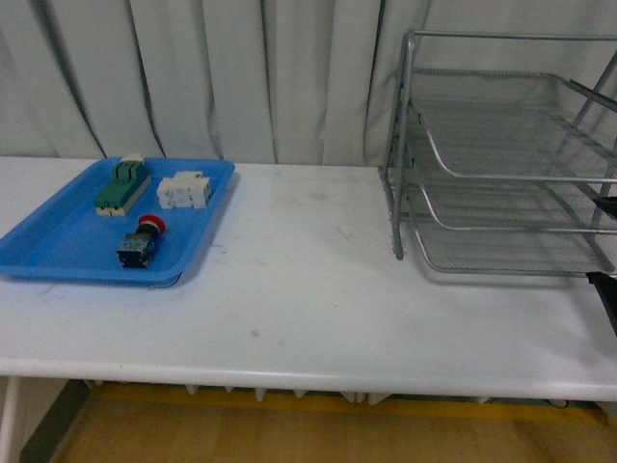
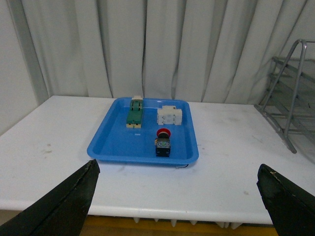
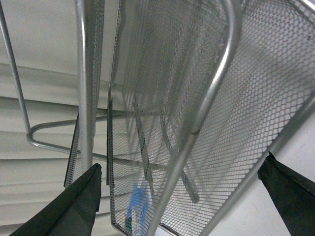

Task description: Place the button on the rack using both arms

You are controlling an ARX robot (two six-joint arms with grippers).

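Note:
The button, red-capped on a dark body, lies in the near part of a flat blue tray at the table's left. The left wrist view shows the button well ahead of my left gripper, which is open and empty, back by the table's front edge. The silver wire-mesh rack stands at the right rear of the table, its tiers holding nothing. My right gripper is open and empty, close against the rack's mesh. In the front view only my right gripper's fingers show.
A white terminal block and a green-and-beige block lie in the blue tray behind the button. A dark piece of the right arm pokes in at the right edge by the rack. A pale curtain hangs behind the white table.

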